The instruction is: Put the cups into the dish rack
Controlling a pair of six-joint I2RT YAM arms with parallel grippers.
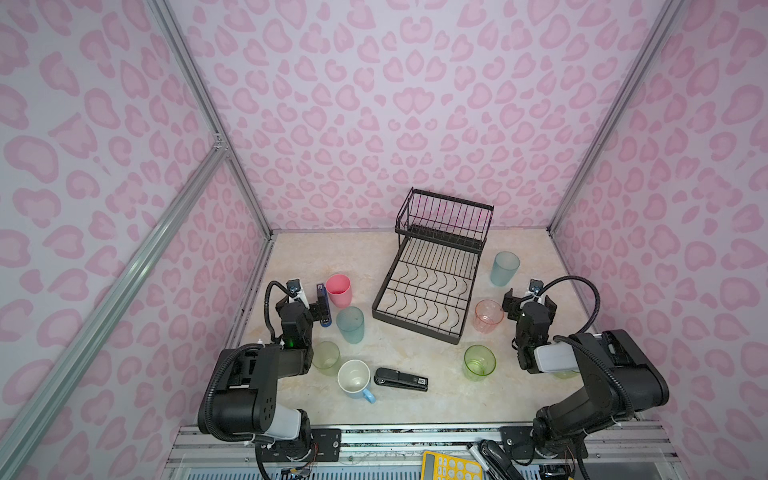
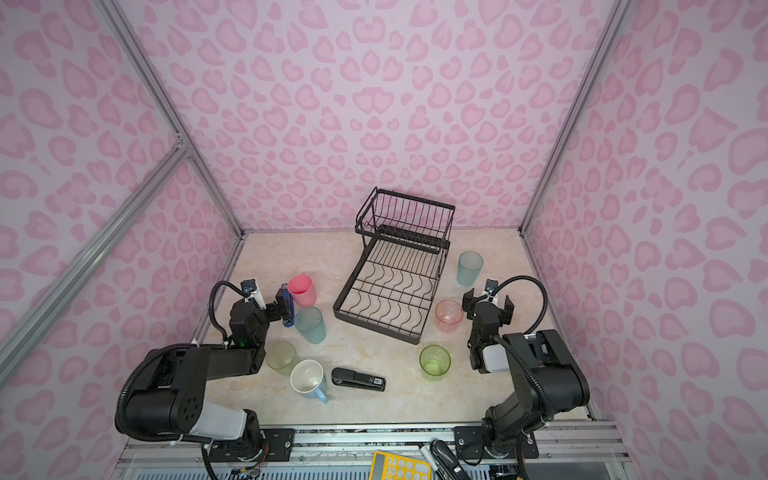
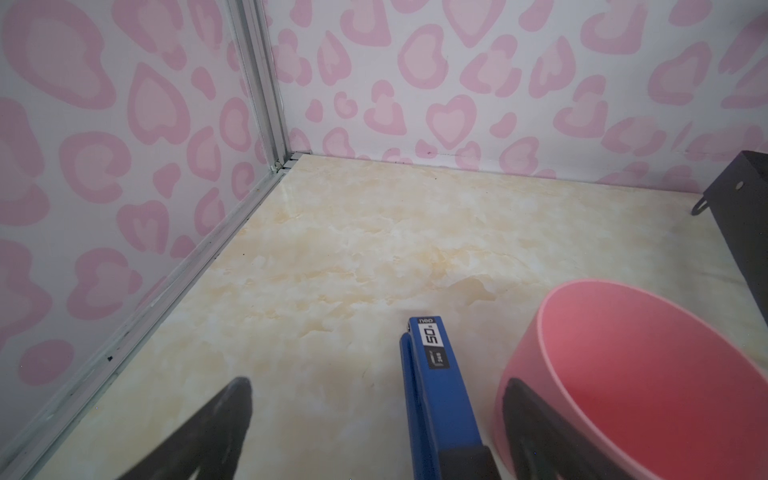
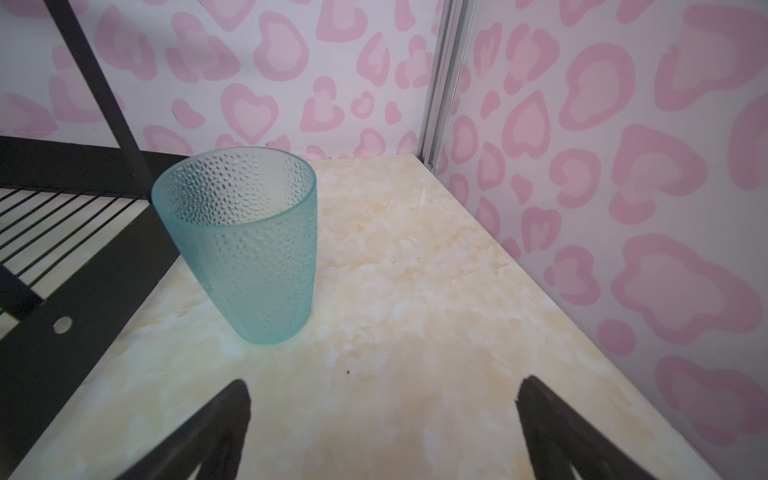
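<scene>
Zero cups loaded at this point, by my reading; the whole job is left. Bench (image 1: 415, 405): marbled, carries everything. Dish rack (image 1: 415, 328) stands toward the back, set at an angle; its wide lower tray and its raised basket show only bare wire in both top views. Left arm (image 1: 249, 374) sits near the left edge; left jaws are spread and pinch nothing. In the left wrist view the blue stapler (image 3: 436, 374) lies between the fingers (image 3: 224, 424), with the pink tumbler (image 3: 623, 374) just beside one of them. Right arm (image 1: 602, 374) sits on the opposite side; right jaws are likewise spread and empty, with the frosted tumbler (image 4: 241, 249) upright ahead of them, close by the rack's side. Other cups on the bench, all upright, mouths up: pink tumbler and a frosted blue-grey tumbler (image 1: 350, 325) left of the rack, a pale green tumbler (image 1: 326, 357) and the light-blue mug (image 1: 354, 376) nearer the front, a clear green ribbed cup (image 1: 479, 362) and a pinkish ribbed cup (image 1: 487, 316) right of the rack. Seven counted; a pale green sliver (image 1: 565, 374) under the right arm may be an eighth, too hidden to confirm. Black stapler (image 1: 401, 379) lies by the mug; neither stapler belongs in the rack
</scene>
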